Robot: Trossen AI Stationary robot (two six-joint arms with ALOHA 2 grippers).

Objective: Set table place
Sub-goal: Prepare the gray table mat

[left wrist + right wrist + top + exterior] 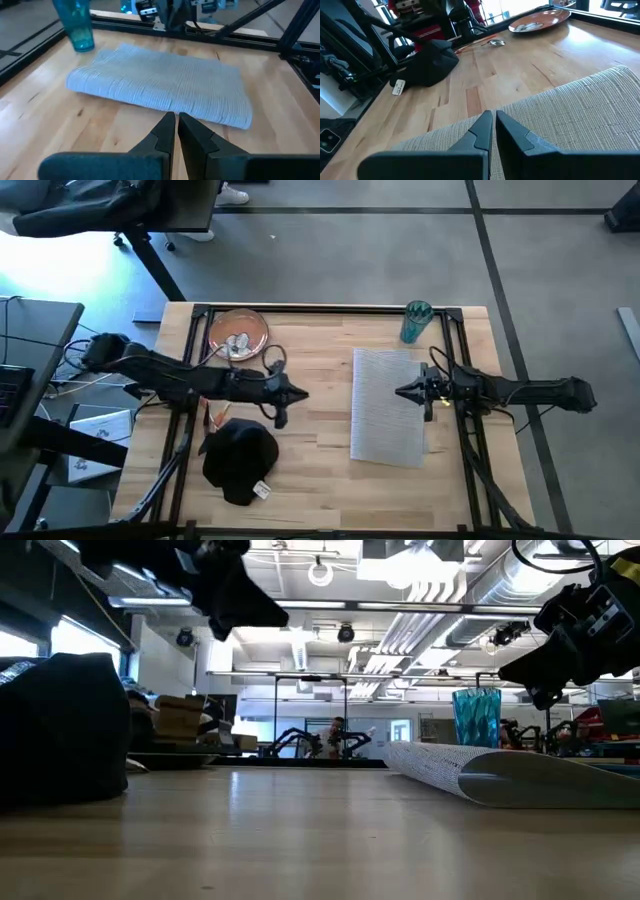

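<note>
Grey placemat (388, 406) lies on bench (320, 430) right half, near edge curled. My right fingers (400, 392) pressed together, empty, above mat's right part. Left fingers (300, 393) also closed, empty, mid-bench. Next, likely: fetch plate (238, 332); centre it on mat, keep clear of teal cup (415, 321).

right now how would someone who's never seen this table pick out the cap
Start at the table, on the left arm's side. Near that front corner, past the plate at the back, lies the cap: a crumpled black cloth heap with a small white tag, the only soft dark thing there.
</note>
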